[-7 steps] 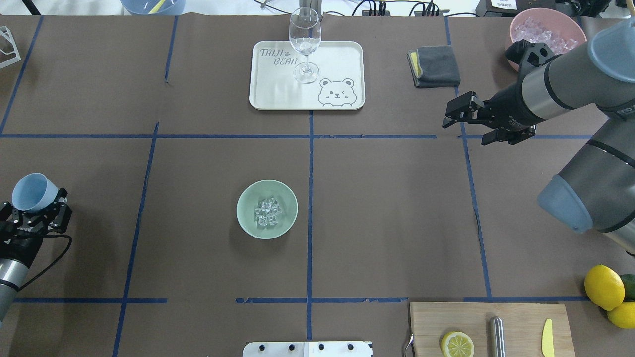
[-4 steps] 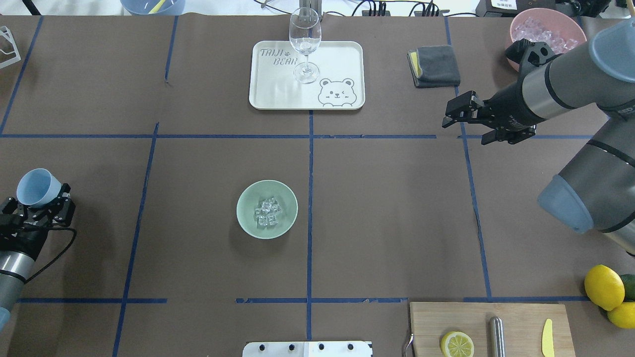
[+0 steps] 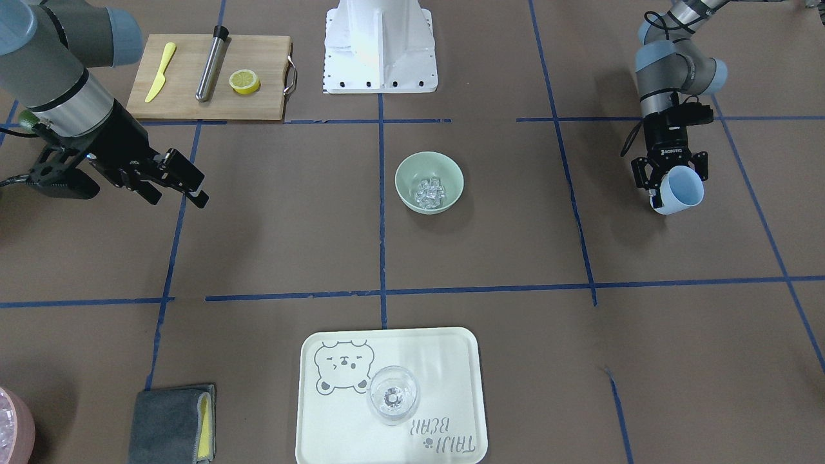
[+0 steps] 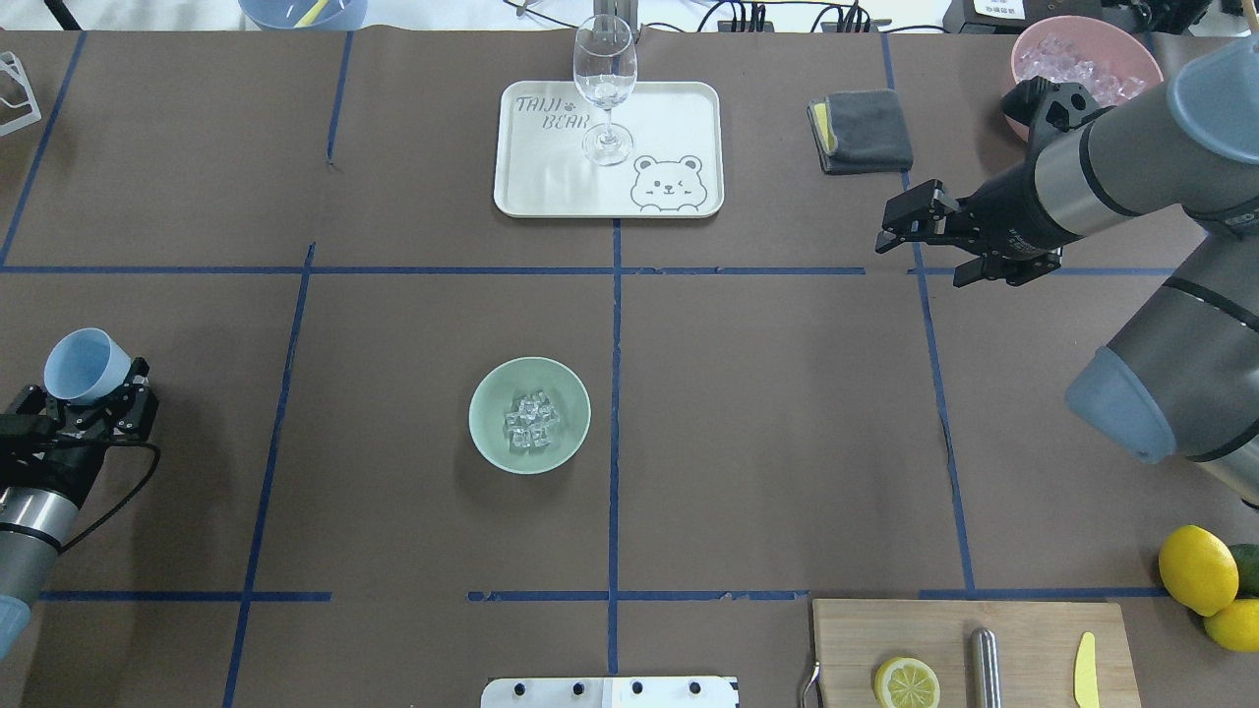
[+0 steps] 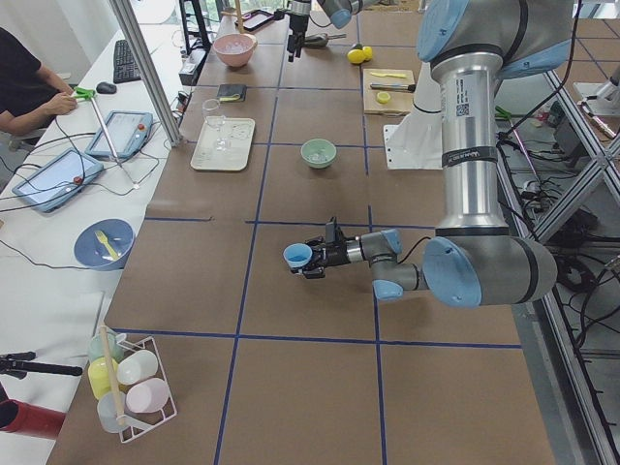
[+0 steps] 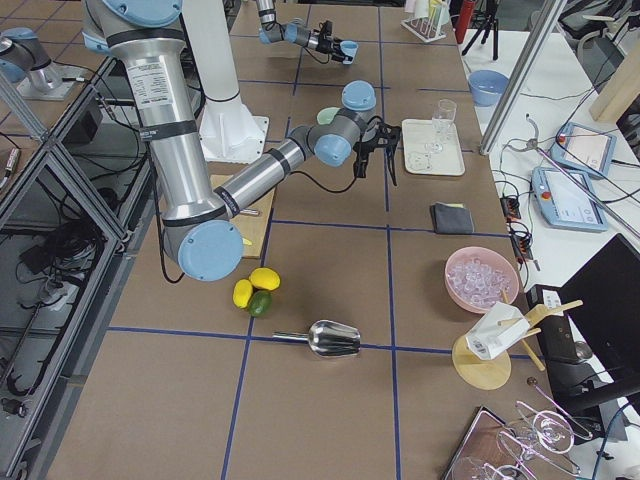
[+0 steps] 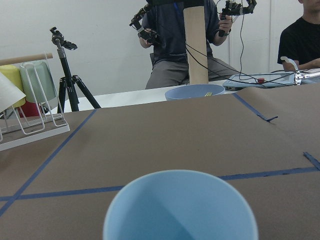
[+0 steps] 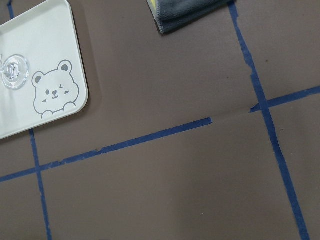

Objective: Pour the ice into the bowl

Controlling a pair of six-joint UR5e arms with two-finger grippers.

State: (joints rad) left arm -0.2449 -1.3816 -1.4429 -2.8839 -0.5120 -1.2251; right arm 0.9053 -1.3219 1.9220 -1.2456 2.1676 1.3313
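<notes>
The pale mint-green bowl (image 4: 566,447) (image 3: 407,171) stands near the table's middle with the ice (image 4: 531,421) (image 3: 430,191) lying in it as a small glinting cluster. Far to the bowl's left in the overhead view, my left gripper (image 4: 87,385) (image 3: 670,185) is shut on a light blue cup (image 4: 84,364) (image 3: 683,190) (image 7: 180,210), which it holds off the table with its mouth tipped outward. The cup's inside looks bare in the left wrist view. My right gripper (image 4: 925,248) (image 3: 177,192) hovers open and holds nothing, far right of the bowl near the grey cloth.
A white bear tray (image 4: 679,108) with a wine glass (image 4: 604,84) sits at the back centre. A grey cloth (image 4: 864,130) and a pink container (image 4: 1082,59) are back right. A cutting board (image 4: 1033,629) with a lemon slice, a rod and a knife, plus lemons (image 4: 1198,568), lie front right.
My left gripper has carried the blue cup a little farther from the robot and slightly toward the table's middle. The right arm, the bowl and the ice stay put.
</notes>
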